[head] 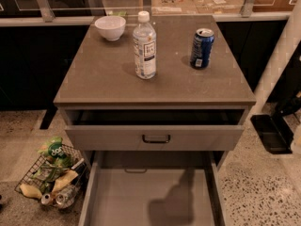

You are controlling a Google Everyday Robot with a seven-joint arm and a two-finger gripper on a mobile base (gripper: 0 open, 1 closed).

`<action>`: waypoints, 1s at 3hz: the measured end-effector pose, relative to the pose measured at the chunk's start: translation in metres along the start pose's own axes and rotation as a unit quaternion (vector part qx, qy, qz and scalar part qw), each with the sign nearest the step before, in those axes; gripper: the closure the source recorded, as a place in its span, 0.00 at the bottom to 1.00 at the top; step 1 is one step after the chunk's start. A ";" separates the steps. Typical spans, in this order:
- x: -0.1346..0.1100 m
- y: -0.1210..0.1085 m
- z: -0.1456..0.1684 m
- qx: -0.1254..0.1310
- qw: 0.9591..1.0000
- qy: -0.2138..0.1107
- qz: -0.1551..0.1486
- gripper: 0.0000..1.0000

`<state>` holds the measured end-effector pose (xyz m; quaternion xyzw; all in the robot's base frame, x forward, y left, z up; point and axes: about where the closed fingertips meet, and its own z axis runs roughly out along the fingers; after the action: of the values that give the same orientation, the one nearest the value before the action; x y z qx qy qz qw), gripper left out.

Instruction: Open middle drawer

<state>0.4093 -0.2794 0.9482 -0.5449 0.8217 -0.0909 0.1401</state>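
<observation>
Mid drawer (127,197) out far, under part-open top drawer (197,138). Bottle (145,46), can (202,48), bowl (110,27) on cabinet top (103,76). Basket (29,174) floor-left. Gripper off-frame, can't tell state.

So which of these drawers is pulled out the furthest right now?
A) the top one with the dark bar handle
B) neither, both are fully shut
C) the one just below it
C: the middle drawer sticks far out towards the camera with its grey inside showing, while the top drawer is only slightly out. The gripper is not in view.
</observation>
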 end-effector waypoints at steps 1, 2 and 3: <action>0.040 0.028 0.013 0.004 1.000 0.020 0.011 0.00; 0.066 0.064 0.023 0.011 0.999 0.013 0.027 0.00; 0.076 0.141 0.055 0.018 0.999 -0.023 0.046 0.00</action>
<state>0.2767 -0.2939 0.8435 -0.5063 0.8404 -0.0863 0.1730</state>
